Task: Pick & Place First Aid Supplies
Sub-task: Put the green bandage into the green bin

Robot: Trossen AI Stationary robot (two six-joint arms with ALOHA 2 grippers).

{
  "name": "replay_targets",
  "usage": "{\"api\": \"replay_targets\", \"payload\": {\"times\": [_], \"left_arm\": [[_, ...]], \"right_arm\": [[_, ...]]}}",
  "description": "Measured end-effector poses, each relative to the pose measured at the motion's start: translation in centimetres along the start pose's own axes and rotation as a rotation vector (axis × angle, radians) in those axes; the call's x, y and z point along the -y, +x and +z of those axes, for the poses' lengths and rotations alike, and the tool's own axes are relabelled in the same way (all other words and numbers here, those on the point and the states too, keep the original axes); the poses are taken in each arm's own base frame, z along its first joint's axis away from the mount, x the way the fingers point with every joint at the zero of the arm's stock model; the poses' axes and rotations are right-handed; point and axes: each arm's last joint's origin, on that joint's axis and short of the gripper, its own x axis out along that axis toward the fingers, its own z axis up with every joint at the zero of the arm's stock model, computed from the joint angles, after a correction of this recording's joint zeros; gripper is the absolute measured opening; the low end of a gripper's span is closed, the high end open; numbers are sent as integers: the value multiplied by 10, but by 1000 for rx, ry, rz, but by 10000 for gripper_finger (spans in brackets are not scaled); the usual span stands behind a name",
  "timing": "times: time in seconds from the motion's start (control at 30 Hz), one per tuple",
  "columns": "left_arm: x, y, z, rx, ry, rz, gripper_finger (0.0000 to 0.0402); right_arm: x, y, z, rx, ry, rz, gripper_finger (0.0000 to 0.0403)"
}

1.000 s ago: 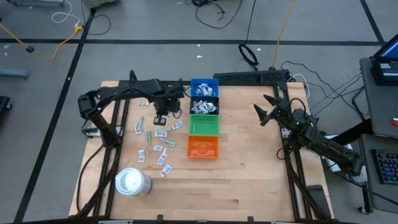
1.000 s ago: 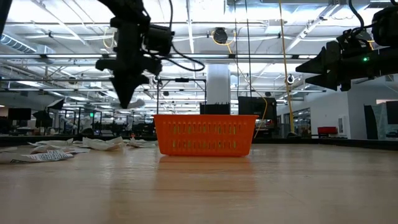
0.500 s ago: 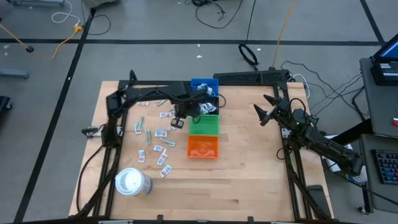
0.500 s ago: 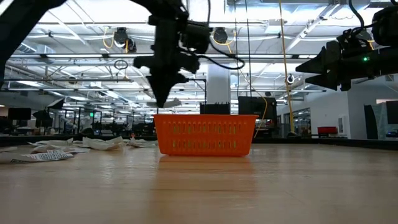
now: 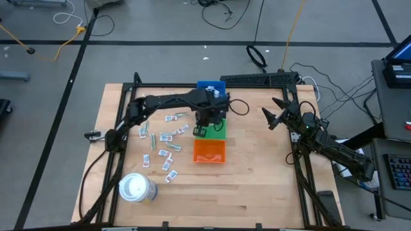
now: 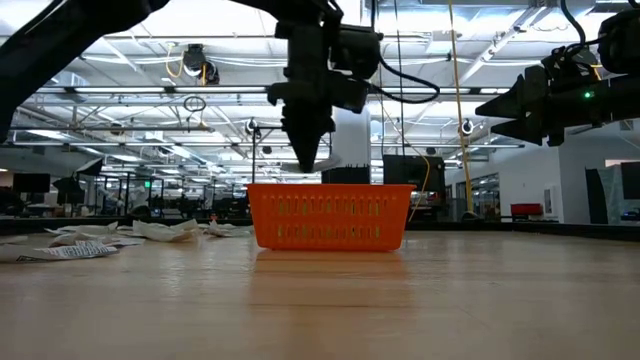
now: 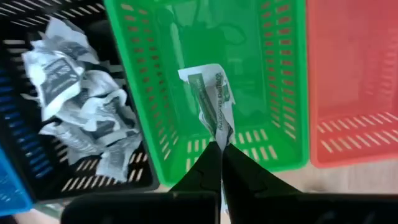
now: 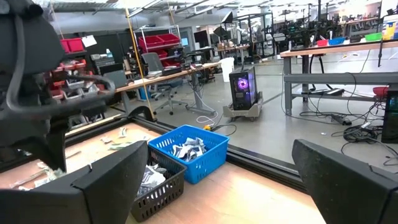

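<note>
The work surface is a light wooden table in an open workshop. The left gripper has its fingers pinched together on one corner of a green-printed packet, which hangs crumpled from the tips directly above the green bin. Beside it stand a black bin holding white packets, the blue bin and the orange bin. More packets lie loose on the table, near a white-lidded tub. The packet is probably very light and limp; a pinch at an edge suffices, though it may flutter on release. The right gripper waits spread wide, well apart.
</note>
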Motion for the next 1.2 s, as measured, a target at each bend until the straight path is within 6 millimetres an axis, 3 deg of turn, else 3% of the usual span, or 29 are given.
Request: {"api": "replay_targets", "payload": {"times": [0.43, 0.57, 0.77, 1.03, 1.2], "left_arm": [[0, 9, 11, 74, -65, 38, 2], [1, 9, 10, 64, -81, 35, 23], [1, 9, 9, 60, -133, 27, 90], [4, 9, 10, 60, -153, 9, 230], [-11, 3, -7, -2, -262, 9, 288]], "right_arm": [[0, 0, 0, -1, 0, 0, 393], [0, 0, 0, -1, 0, 0, 393], [0, 0, 0, -1, 0, 0, 393], [0, 0, 0, -1, 0, 0, 393], [0, 0, 0, -1, 0, 0, 393]]}}
